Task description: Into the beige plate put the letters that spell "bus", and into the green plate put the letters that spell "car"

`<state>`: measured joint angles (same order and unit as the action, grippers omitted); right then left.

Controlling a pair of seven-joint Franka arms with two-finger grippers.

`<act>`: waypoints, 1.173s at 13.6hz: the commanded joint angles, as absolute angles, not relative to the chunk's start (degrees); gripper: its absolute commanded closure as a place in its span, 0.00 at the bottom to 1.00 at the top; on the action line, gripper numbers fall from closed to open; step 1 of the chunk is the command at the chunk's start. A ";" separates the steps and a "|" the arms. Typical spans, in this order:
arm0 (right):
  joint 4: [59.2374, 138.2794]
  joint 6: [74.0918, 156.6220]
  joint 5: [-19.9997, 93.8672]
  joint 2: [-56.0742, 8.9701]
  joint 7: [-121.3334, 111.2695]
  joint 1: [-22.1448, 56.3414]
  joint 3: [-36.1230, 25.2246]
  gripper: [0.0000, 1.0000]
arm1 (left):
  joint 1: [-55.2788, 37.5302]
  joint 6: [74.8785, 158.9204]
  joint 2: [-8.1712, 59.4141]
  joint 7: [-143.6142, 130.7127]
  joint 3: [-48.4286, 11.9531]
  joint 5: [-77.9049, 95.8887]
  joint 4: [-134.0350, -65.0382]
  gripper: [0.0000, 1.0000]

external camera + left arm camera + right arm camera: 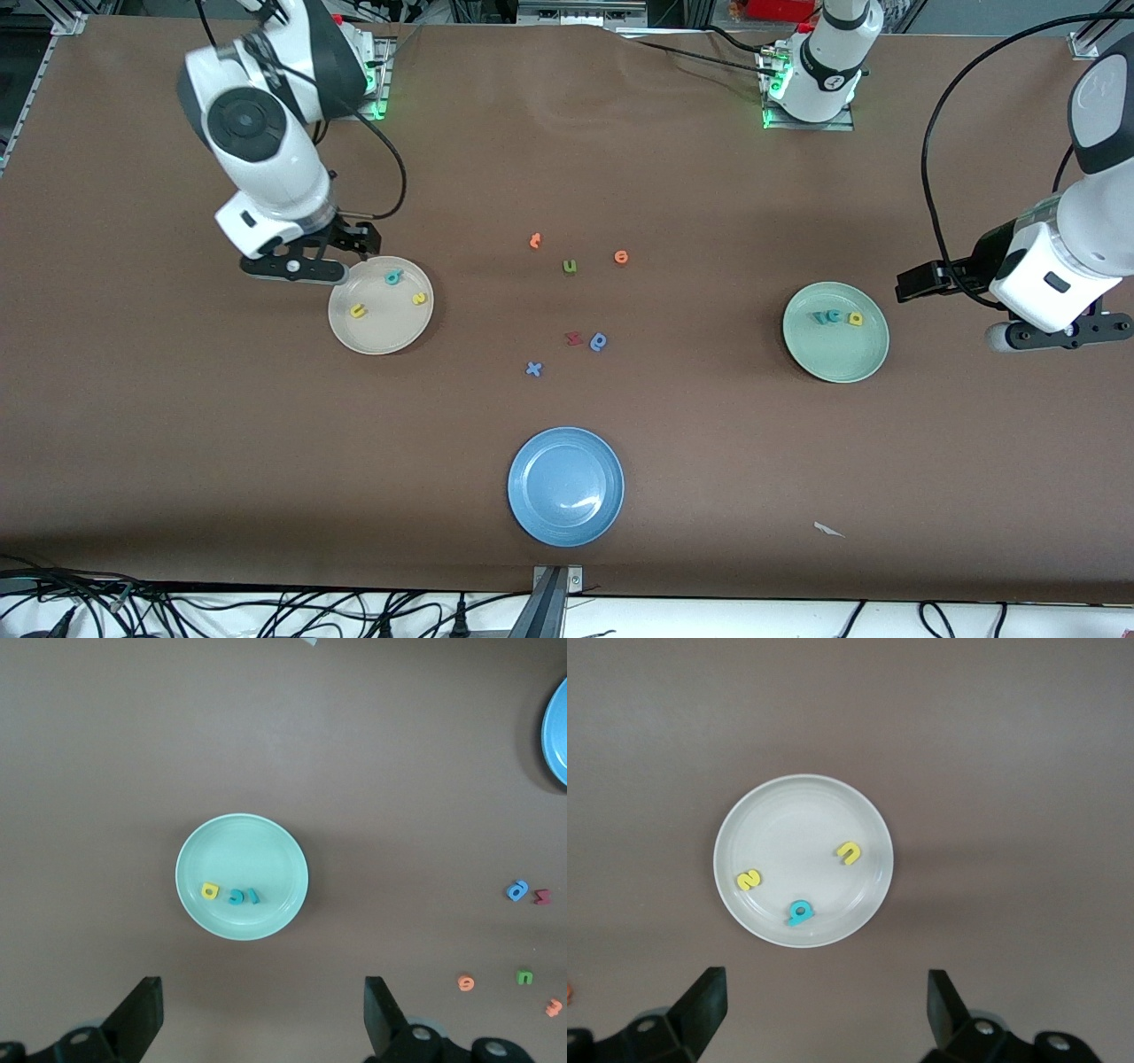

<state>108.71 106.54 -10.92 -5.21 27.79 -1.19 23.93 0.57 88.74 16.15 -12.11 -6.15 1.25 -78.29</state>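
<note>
The beige plate (381, 332) holds a teal "b" (393, 276), a yellow "s" (419, 299) and a yellow "u" (357, 310); the right wrist view shows the same three in the plate (797, 815). My right gripper (297, 270) hangs open and empty over the table beside that plate's rim (824, 992). The green plate (835, 359) holds a teal "r" (820, 316), a teal "c" (835, 316) and a yellow "a" (855, 319). My left gripper (1059, 335) waits open and empty beside it, toward the left arm's end (263, 997).
Between the two plates lie loose letters: two orange ones (535, 240) (621, 257), a green "u" (569, 266), a red one (573, 338), a blue round one (599, 341) and a blue "x" (533, 369). A bright blue plate (565, 486) sits nearer the camera. A white scrap (828, 529) lies near the front edge.
</note>
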 commanded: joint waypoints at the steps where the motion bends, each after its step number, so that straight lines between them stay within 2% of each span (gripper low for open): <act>1: 102.06 99.96 -8.01 -4.92 23.04 -1.85 22.33 0.00 | -0.26 94.47 9.41 -10.11 -4.66 2.99 -87.87 0.00; 3: 97.06 93.38 -5.11 -4.92 18.13 -1.76 19.79 0.00 | 0.61 95.01 9.40 -9.32 -4.83 2.99 -87.37 0.00; 5: 93.01 87.22 -4.57 -4.14 11.20 -0.89 14.44 0.00 | 0.62 94.92 9.40 -8.79 -4.83 2.99 -87.01 0.00; 8: 91.76 84.47 -1.24 -0.37 -0.58 3.07 2.76 0.00 | 0.97 94.57 9.40 -5.11 -4.83 2.90 -86.14 0.00; 10: 91.15 84.03 -0.88 0.53 -6.91 2.99 -1.04 0.00 | 0.97 94.48 9.32 -5.01 -4.92 2.64 -85.61 0.00; 16: 84.99 81.74 -1.84 -4.13 -8.79 2.90 -2.11 0.00 | 0.97 93.52 6.42 -5.45 -5.01 2.37 -84.90 0.00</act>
<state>88.81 83.85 -2.13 -1.44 -8.44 2.09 -1.90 0.86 94.30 9.12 -6.87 -5.30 1.26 -84.64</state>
